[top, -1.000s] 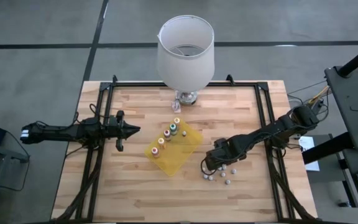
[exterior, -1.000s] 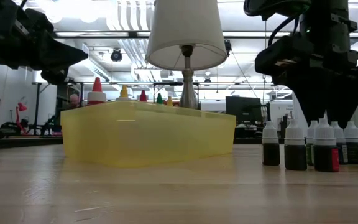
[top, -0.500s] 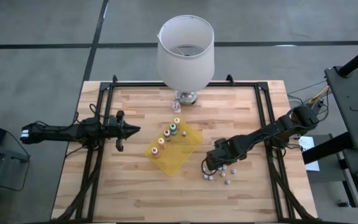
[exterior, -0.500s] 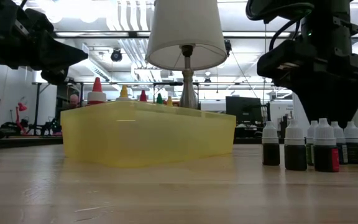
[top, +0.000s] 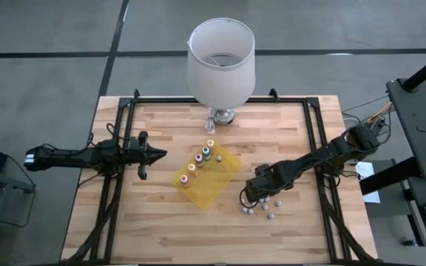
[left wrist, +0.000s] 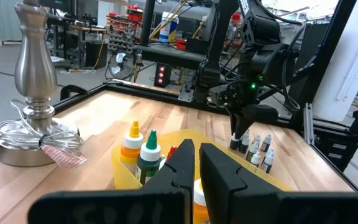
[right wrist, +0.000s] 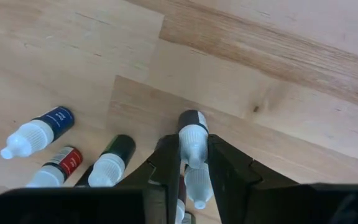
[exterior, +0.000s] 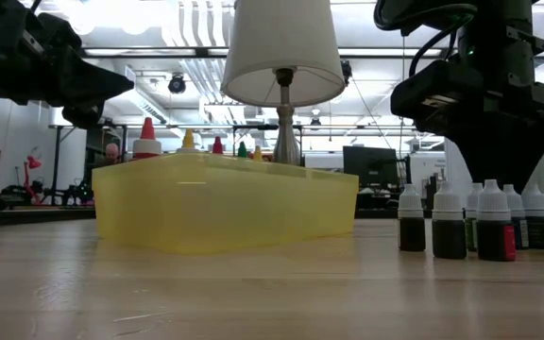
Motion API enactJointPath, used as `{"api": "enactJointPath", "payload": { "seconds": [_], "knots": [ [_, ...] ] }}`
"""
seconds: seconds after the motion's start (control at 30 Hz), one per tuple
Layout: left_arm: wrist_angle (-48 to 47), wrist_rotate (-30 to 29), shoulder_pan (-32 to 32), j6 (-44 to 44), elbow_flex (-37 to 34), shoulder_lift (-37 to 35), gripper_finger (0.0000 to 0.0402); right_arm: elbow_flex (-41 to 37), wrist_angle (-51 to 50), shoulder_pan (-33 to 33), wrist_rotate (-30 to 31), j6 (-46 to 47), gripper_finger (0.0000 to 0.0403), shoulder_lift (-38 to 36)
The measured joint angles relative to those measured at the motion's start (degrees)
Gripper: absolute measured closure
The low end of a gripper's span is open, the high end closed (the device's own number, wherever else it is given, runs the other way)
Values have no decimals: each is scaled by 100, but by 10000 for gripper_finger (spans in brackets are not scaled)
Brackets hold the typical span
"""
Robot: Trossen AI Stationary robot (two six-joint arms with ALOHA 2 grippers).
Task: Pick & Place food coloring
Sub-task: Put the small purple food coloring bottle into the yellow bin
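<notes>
High view: five food coloring bottles with coloured caps (top: 200,160) stand in a row along the far edge of the yellow tray (top: 217,181) near the middle of the table (top: 161,229), so that part of the job looks done. To the tray's right a loose cluster of white-capped bottles (top: 261,207) is on the wood, and the right gripper (top: 251,193) hangs over its near-tray edge. The left gripper (top: 154,154) waits well to the tray's left, above the table.

Low view: the tray shows as a translucent yellow box, with red, yellow and green cap tips poking above its rim. The white-capped bottles (exterior: 450,222) stand upright on the table, none lifted — the right gripper's dark body sits just above them.

Left wrist view: the left gripper (left wrist: 195,163) has its fingers nearly together with nothing between them, pointing at the tray's bottles; the lamp base (left wrist: 33,93) stands off to one side.

Right wrist view: the right gripper (right wrist: 193,163) has its fingers narrowly parted on either side of one white-capped bottle (right wrist: 191,140) — the pads already press it. Other bottles lie close by.

By the look of it, several bottles remain to be moved, and the next one has only just been gripped.
</notes>
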Motion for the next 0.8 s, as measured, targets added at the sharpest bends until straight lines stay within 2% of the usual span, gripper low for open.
{"api": "enactJointPath", "payload": {
  "seconds": [0.37,0.8],
  "knots": [
    [0,0,0,0,0,0,401,11,-42,0,4,-76,343,-7],
    [0,-1,0,2,0,0,401,515,-451,-7,5,-776,344,-63]
  ]
}}
